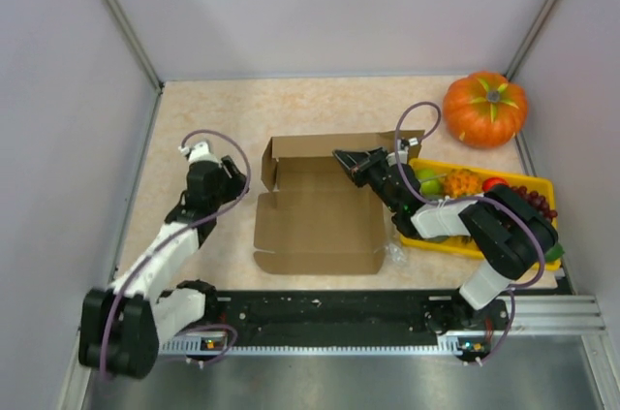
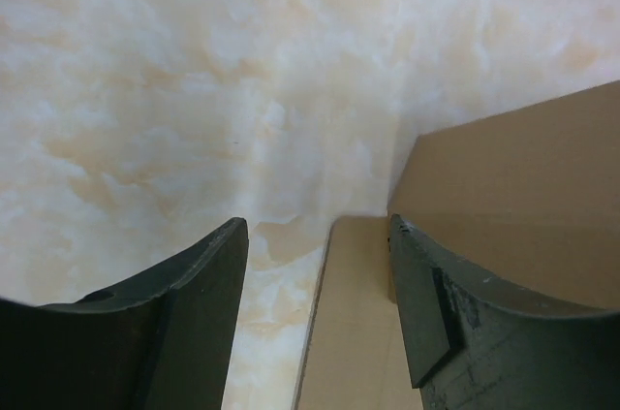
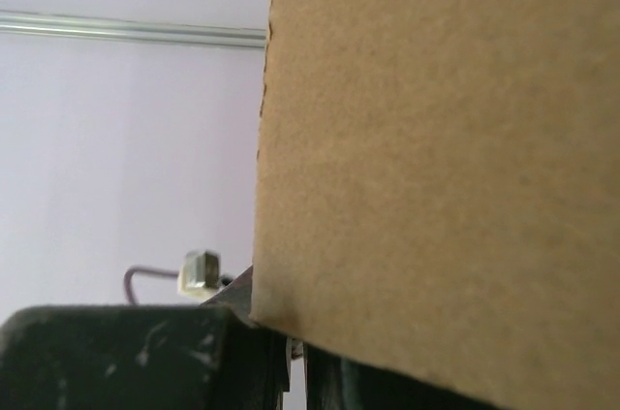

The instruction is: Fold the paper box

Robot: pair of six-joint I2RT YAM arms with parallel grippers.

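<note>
Cardboard: the paper box (image 1: 315, 221) is laid mid-counter (image 1: 213, 110), half-formed, with its back wall raised.
Right claw (image 1: 347, 160): clamped tight; empty, resting against the raised back wall.
Left claw (image 2: 318, 228): spread apart, nothing gripped, placed just beside the box's left edge.
Risk: the flap could be torn, or the box dragged, if pushed too hard.
Room: open counter is found leftward and behind; the right is crowded by the yellow tray (image 1: 538, 182).

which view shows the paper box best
Top external: the whole paper box shows, flaps and creases included. Left wrist catches only one corner; right wrist is filled by a blank panel up close.
</note>
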